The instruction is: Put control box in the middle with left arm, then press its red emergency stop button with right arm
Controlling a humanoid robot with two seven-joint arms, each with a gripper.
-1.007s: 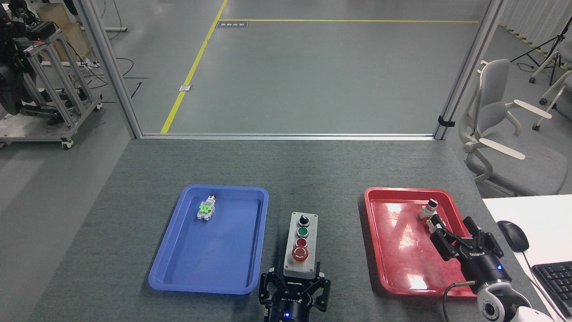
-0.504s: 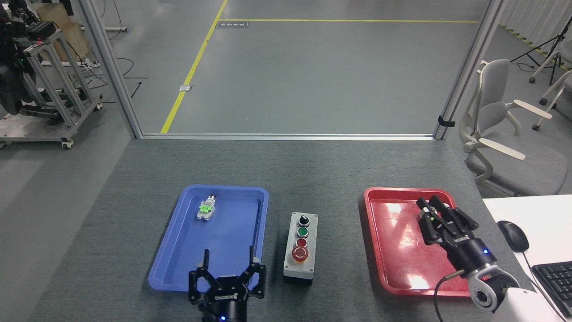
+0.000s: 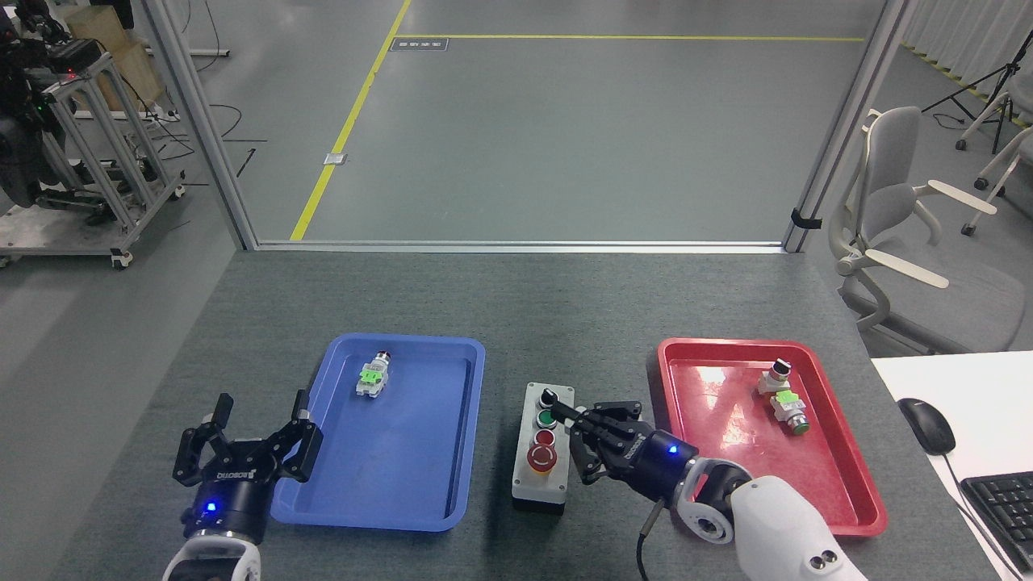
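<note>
A: What do we see, biggest things first?

B: Our dark-grey tabletop [image 3: 516, 307], then 2 trays on it: the blue tray [image 3: 452, 452] on our left and the red tray [image 3: 702, 452] on our right.

A: And the control box?

B: The control box [image 3: 542, 484] stands upright on the bare felt between the 2 trays, just beside the blue one's right rim. Its top shows 4 controls in a row; the red emergency stop button [image 3: 541, 457] is the nearest of them to us.

A: Our arms?

B: Our right gripper [image 3: 583, 440] sits at the box's right edge, with 1 finger reaching over the top near the green button. The fingers are bunched and dark, pressed together. It is beside the red emergency stop button; we cannot tell if it touches.

A: The left one?

B: Our left gripper [image 3: 250, 432] hovers just left of the blue tray, fingers spread wide, holding nothing.

A: Small things?

B: 1 switch part [image 3: 372, 376] lies in the blue tray, and 2 switch parts [image 3: 781, 391] in the red tray.
</note>
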